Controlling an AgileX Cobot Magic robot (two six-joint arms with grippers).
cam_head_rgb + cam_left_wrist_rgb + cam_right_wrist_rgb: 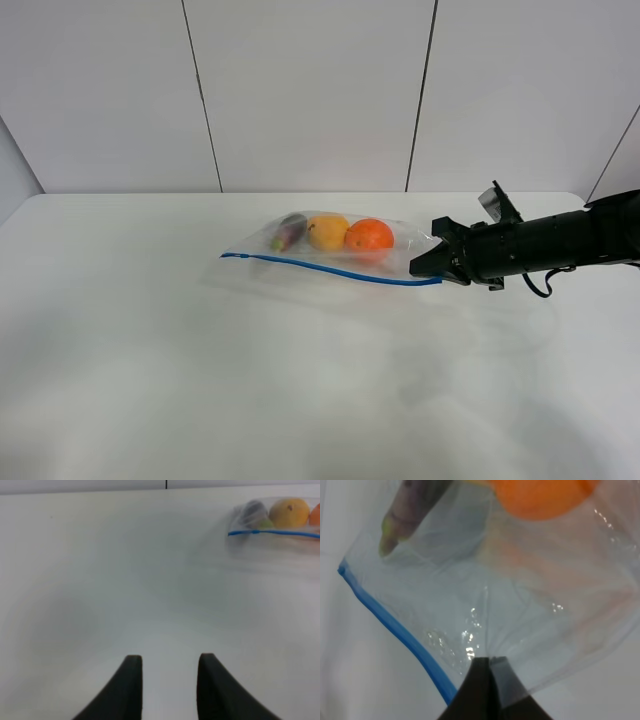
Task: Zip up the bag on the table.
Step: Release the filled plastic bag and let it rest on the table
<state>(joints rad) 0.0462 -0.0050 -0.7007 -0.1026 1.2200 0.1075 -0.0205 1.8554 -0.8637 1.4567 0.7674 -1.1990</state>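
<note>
Here, crinkled clear bag (330, 255), blue strip (330, 270)

Clear blue-zippered bag (330, 255) lies flat on table (200, 350)

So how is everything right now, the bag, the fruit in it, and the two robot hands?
bag: lying flat on the table, one corner pinched.
blue zipper strip: cannot tell if zipped.
orange, yellow fruit, eggplant: inside the bag.
right gripper: shut on the bag.
left gripper: open, holding nothing, away from the bag.
</note>
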